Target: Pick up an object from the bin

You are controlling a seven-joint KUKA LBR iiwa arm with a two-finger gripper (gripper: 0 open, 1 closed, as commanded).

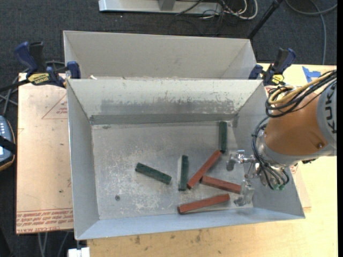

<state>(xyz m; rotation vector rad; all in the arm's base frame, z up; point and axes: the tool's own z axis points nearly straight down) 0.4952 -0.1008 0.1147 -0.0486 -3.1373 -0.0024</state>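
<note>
The gripper (pixel 239 180) sits low in the bin (pixel 80 159), at the lower right of the floor, below the arm's orange cover. Its two metal fingers are spread, one toward the upper side and one toward the lower side, with nothing pinched between them.

The middle red bar (pixel 221 184) lies nearest, and its right end reaches into the gap between the fingers; I cannot tell whether it touches either one. The low red bar (pixel 203 204) lies just below it, its right end close to the lower finger. A slanted red bar (pixel 204 169) runs up to the right from the same cluster, beside the mid green bar (pixel 183 172), which stands nearly upright in the frame. The upper green bar (pixel 222 136) lies by the back right corner. The left green bar (pixel 153 173) lies apart, toward the centre of the floor.
</note>
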